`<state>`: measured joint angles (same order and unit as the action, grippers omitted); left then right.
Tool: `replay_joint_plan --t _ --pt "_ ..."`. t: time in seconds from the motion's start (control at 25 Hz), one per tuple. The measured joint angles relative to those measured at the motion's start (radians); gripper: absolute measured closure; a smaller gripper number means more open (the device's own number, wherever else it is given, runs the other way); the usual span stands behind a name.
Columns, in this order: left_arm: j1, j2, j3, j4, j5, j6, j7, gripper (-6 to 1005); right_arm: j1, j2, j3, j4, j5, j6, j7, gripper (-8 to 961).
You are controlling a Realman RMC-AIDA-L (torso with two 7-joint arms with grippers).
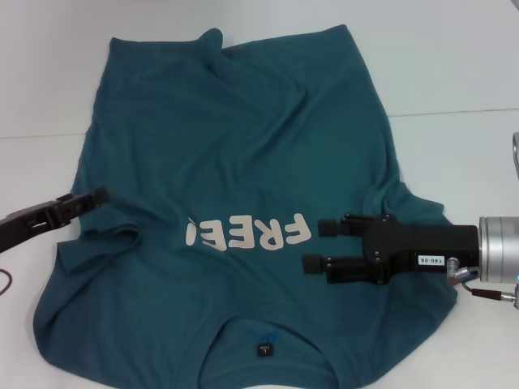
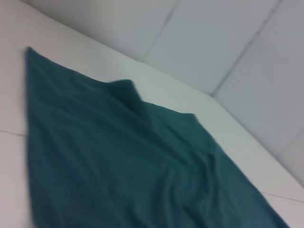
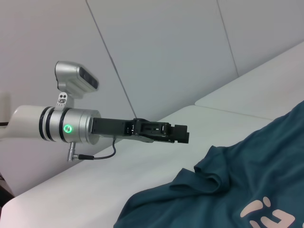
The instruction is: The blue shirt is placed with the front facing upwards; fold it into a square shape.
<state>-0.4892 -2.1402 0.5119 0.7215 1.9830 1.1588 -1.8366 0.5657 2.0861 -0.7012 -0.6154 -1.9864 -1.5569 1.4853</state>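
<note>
Large dark teal-blue short-sleeved cotton T-shirt (image 1: 235, 203) lies front up on the white counter (image 1: 454, 73), cream "FREE" lettering (image 1: 251, 233) showing, small dark neck label (image 1: 263, 350) at the collar on the robot's side of the lettering, hem on the far side of it. Cloth is rumpled, with ridges across the body beyond the lettering and the middle of the hem sticking up; no real fold is made yet, so the task looks near its start, with both sides still to fold in and then the length, by my judgement. Right hand (image 1: 318, 245) sits over the shirt just beside the first letter, fingers parted to a medium gap, holding nothing. Left hand (image 1: 89, 198) is at the shirt edge on the other side of the lettering, by a bunched sleeve (image 1: 113, 239); fingers are parted and pinch no cloth. Right wrist view shows the left hand (image 3: 178, 134) above the counter, apart from the cloth there. Collar-side edge of the shirt is cut off in the head view; left wrist view shows shirt cloth, counter and wall, no fingers.
</note>
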Motion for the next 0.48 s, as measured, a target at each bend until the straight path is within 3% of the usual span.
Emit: replay_joint_plan --t 0.36,0.48 --pt "-0.004 -0.008 0.071 -0.030 0.009 -0.177 0.005 170 0.009 0.000 -0.007 0.001 0.000 0.003 0.007 67" --pt "-0.007 -0.013 0.110 -0.035 0.010 -0.212 0.005 174 0.011 0.000 -0.007 0.002 0.000 0.003 0.007 68"
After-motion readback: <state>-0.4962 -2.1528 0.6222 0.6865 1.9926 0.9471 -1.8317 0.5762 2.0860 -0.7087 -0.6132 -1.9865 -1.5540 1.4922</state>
